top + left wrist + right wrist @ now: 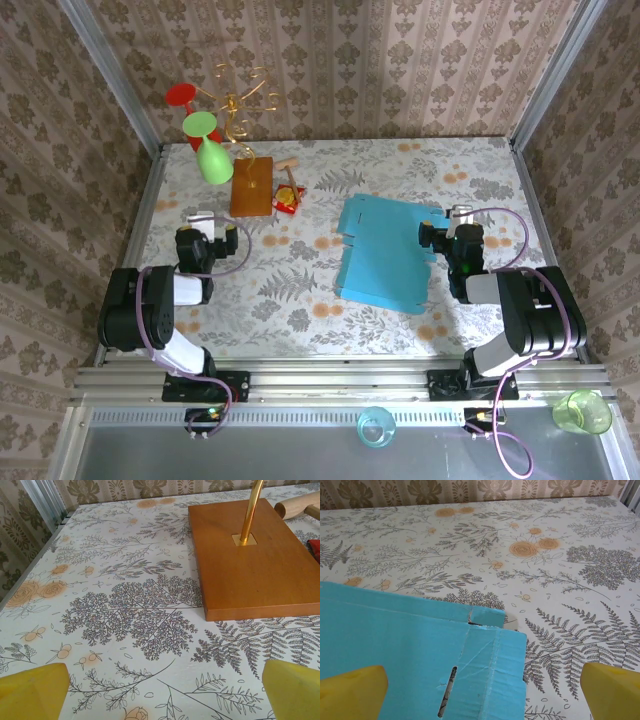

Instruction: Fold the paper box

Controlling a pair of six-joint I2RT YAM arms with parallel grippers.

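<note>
Blue paper box, seemingly flat

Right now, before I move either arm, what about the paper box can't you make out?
- Top external: creases on the paper box are too faint; the right gripper covers part of its right edge.
- Right wrist: the box is cut off at the left and bottom edges; a yellow finger hides its near part.
- Underside: hidden by the sheet itself.

Top camera looks down from behind; wrist cameras skim the shared table, seemingly facing the wall.
</note>
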